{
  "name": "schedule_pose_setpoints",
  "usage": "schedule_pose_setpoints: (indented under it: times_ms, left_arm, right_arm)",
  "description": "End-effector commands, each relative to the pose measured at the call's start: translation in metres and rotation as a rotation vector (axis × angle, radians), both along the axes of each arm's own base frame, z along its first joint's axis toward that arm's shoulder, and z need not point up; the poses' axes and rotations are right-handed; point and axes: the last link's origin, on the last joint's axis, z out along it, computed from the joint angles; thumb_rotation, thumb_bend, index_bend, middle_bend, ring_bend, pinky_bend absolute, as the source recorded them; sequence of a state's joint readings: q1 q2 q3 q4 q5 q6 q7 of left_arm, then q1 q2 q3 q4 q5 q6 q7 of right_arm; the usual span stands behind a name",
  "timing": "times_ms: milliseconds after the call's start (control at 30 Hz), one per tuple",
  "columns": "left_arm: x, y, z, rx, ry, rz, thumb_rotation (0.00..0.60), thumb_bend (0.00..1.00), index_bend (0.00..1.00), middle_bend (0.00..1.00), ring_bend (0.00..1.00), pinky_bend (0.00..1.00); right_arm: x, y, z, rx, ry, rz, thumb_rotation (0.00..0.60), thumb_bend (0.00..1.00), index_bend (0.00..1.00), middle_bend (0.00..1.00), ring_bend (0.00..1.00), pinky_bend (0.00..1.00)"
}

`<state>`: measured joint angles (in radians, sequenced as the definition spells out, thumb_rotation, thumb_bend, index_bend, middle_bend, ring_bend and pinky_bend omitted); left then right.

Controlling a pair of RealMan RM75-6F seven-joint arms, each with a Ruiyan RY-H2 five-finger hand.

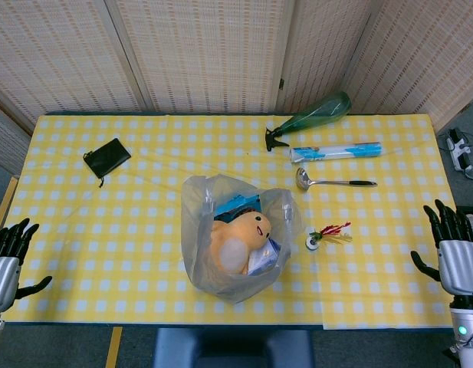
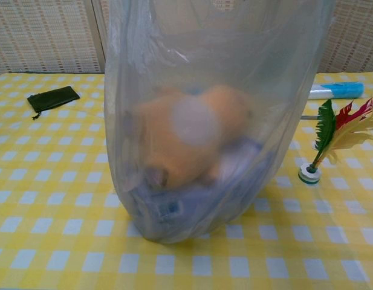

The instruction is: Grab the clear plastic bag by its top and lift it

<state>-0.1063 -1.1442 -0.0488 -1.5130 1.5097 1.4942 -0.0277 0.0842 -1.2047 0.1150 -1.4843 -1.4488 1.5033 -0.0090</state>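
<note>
A clear plastic bag (image 1: 234, 234) stands on the yellow checked table near its front edge, mouth gaping upward. Inside it are an orange plush toy (image 1: 240, 236) and a blue item. In the chest view the clear plastic bag (image 2: 204, 115) fills the middle, with the plush toy (image 2: 192, 142) blurred behind the film. My left hand (image 1: 9, 253) hovers off the table's front left corner, fingers apart and empty. My right hand (image 1: 454, 249) is at the front right edge, fingers spread and empty. Both hands are far from the bag.
A black pouch (image 1: 107, 157) lies at the back left. A green spray bottle (image 1: 313, 119), a blue-white tube (image 1: 336, 151) and a ladle (image 1: 332, 182) lie at the back right. A feathered shuttlecock (image 1: 324, 236) stands just right of the bag.
</note>
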Motion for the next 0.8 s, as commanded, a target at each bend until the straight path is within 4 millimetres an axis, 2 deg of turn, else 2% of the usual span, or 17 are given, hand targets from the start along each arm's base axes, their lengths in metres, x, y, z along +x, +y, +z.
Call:
schedule_pose_setpoints:
  times_ms: [33,233,300,433,633,800]
  left_arm:
    - [0.0,0.0,0.0,-0.002,-0.004,0.002,0.6,0.17,0.04,0.05,0.03,0.0]
    - [0.002,0.003,-0.004,-0.02,-0.027,-0.016,0.6,0.17,0.04,0.05,0.04,0.0]
    - [0.004,0.002,-0.005,-0.027,-0.058,-0.032,0.6,0.17,0.04,0.08,0.07,0.02]
    - [0.01,0.001,-0.005,-0.075,-0.204,-0.082,0.6,0.17,0.04,0.12,0.14,0.1]
    - [0.024,0.003,-0.001,-0.165,-0.503,-0.185,0.6,0.17,0.04,0.12,0.13,0.17]
    - [0.042,0.006,0.008,-0.288,-0.646,-0.222,0.6,0.16,0.02,0.11,0.11,0.19]
  right_arm:
    - [0.0,0.0,0.0,0.0,-0.002,0.002,0.6,0.31,0.0,0.0,0.0,0.0]
    - [0.001,0.005,0.004,-0.014,-0.008,0.014,0.6,0.31,0.0,0.0,0.0,0.0]
    - [0.002,0.007,0.005,-0.019,-0.011,0.02,0.6,0.31,0.0,0.0,0.0,0.0]
    - [0.007,0.011,0.006,-0.013,-0.021,0.045,0.6,0.31,0.0,0.0,0.0,0.0]
    - [0.012,0.017,0.006,-0.003,-0.034,0.073,0.6,0.31,0.0,0.0,0.0,0.0]
    - [0.015,0.021,0.003,0.021,-0.031,0.09,0.6,0.31,0.0,0.0,0.0,0.0]
